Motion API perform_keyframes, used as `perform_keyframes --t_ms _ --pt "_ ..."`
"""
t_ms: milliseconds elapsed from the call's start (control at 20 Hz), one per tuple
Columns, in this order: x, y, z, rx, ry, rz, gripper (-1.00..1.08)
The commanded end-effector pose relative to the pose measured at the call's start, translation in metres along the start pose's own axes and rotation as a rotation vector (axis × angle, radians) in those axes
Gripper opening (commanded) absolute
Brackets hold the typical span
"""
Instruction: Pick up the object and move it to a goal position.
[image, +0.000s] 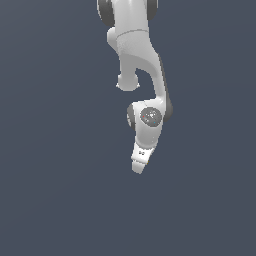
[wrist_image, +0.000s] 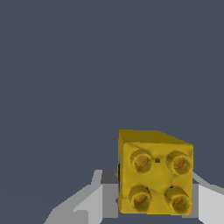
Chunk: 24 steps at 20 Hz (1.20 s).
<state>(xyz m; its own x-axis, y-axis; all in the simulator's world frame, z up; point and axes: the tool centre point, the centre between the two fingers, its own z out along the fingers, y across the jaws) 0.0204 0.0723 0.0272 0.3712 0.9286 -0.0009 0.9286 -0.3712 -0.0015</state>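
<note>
A: In the exterior view, does the block show?

B: No. The gripper (image: 138, 167) points away, and the arm (image: 140, 60), cut off by the top edge, covers anything between the fingers.

A: And the wrist view?

B: The block (wrist_image: 155, 175) fills the gap between the fingers (wrist_image: 94, 199), hiding their inner pads; the picture's edge crops both fingers.

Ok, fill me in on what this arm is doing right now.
A white Panda arm reaches down over a plain grey surface, and its gripper has a yellow block. The wrist view shows the block, four round studs on the face toward the camera, sitting between the grey fingers, so it looks grasped. In the exterior view the block is hidden behind the gripper. No goal marker shows in either view, so how far it has to go cannot be told.
</note>
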Motion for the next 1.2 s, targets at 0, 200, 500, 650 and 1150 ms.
perform_keyframes --t_ms 0,200,500,650,1150 --pt "0.0 -0.001 -0.008 -0.001 0.001 0.0 -1.0" --pt "-0.001 -0.004 -0.027 -0.002 0.0 0.0 -1.0" --pt "-0.002 -0.012 -0.074 -0.002 -0.001 -0.001 -1.0" --pt "-0.002 -0.017 -0.105 -0.002 -0.001 -0.002 -1.0" --pt "-0.004 -0.036 -0.228 -0.002 0.0 -0.003 -1.0"
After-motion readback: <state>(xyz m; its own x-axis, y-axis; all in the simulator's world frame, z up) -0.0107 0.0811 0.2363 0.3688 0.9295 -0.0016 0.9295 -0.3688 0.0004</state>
